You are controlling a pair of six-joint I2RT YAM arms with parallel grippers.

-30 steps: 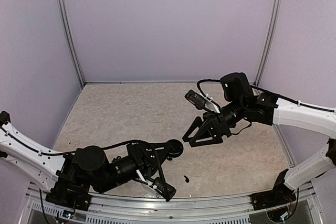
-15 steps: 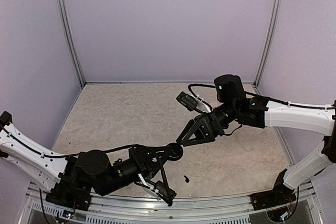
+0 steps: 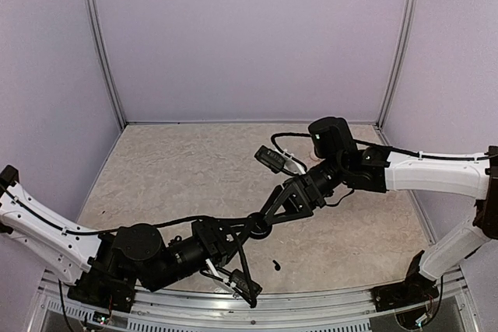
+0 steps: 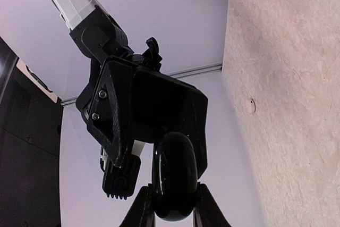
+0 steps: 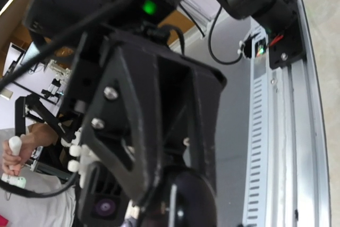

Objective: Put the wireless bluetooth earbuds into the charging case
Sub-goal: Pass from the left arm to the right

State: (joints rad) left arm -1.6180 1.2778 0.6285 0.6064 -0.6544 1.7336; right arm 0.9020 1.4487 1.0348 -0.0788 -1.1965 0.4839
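Left gripper (image 4: 175,211) is clamped on the case (image 4: 175,176), a fingertip (image 4: 141,210) pressed to each side of its lower half. It carries the case in the air above the table (image 3: 179,169), near the middle of the near edge. From the left wrist view the case shows edge-on as a smooth, glossy black oval; whether its lid is open cannot be told. It looks hard, light and rounded, so it is likely slippery and could twist or squirt out of a pinch taken on the curve. The safer hold is probably across its widest part, with the pads square to its sides.

One earbud (image 3: 275,264) lies on the table just inside the near edge, a little right of the middle and nearer that edge than the held case. The second one is not visible. Tiny and polished, it should weigh almost nothing and may skid away when nudged, so a slow fingertip pinch across its body seems best.

The right gripper (image 3: 267,218) reaches in from the right edge with its jaws apart. One fingertip is right at the case, opposite the left gripper.
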